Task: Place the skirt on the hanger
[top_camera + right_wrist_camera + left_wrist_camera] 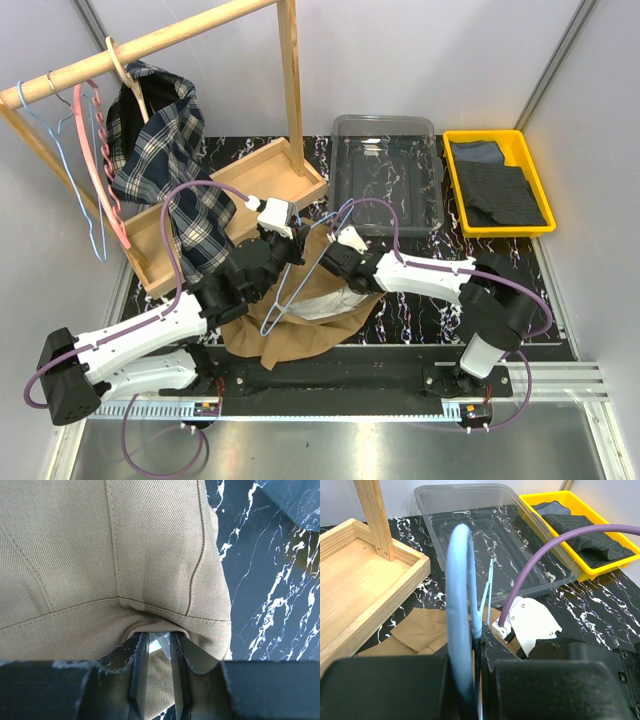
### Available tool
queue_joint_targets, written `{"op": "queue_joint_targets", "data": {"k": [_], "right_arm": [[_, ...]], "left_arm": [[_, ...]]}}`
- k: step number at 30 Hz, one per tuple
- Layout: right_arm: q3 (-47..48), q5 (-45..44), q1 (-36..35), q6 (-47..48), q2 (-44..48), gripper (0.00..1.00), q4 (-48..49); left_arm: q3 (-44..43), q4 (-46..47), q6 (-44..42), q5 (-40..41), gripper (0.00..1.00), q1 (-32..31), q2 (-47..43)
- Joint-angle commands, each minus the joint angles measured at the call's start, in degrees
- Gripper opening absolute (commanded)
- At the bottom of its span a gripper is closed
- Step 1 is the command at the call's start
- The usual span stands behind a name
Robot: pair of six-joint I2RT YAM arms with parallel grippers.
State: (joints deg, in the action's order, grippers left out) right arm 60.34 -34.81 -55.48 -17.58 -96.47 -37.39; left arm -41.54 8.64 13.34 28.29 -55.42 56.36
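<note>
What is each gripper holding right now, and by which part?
The left gripper is shut on the hanger, on its blue wire, apparently near the curved hook. The right gripper pinches the skirt at a stitched edge fold.

Pale grey walls (430, 60) enclose the cell, joined by slanting metal strips (552, 50). The desk (420, 325) is black with white marble veining. A wooden garment rack (291, 80) stands rear left on its tray base (290, 175). An aluminium rail (560, 378) edges the front.
</note>
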Motion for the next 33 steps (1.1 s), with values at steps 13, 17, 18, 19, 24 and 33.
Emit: {"op": "queue_joint_targets", "data": {"k": [13,17,18,19,24,33], "right_arm": [[2.5,-6.41,0.38,-0.87,3.2,0.0,-2.6],[2.33,-0.03,0.46,1.84,10.23,0.0,-2.17],[2.33,0.96,0.38,1.94,11.46,0.0,-2.16],[2.24,3.49,0.38,2.37,14.0,0.0,-2.08],[2.33,6.68,0.73,3.35,20.35,0.0,-2.08],[2.68,0.97,1.69,0.01,27.37,0.0,-0.06]], "left_arm": [[-1.35,1.46,-0.34,-0.7,0.0,-0.22,-0.72],[-1.18,0.76,-0.07,-1.05,0.0,-0.22,-1.07],[-1.09,0.76,-0.07,-1.13,0.0,-0.22,-1.25],[-1.0,0.59,-0.07,-1.14,0.0,-0.22,-1.42],[-0.56,-0.03,-0.07,-1.49,0.0,-0.22,-2.04],[2.42,-0.91,-1.12,-10.0,0.0,-0.22,-8.7]]}}
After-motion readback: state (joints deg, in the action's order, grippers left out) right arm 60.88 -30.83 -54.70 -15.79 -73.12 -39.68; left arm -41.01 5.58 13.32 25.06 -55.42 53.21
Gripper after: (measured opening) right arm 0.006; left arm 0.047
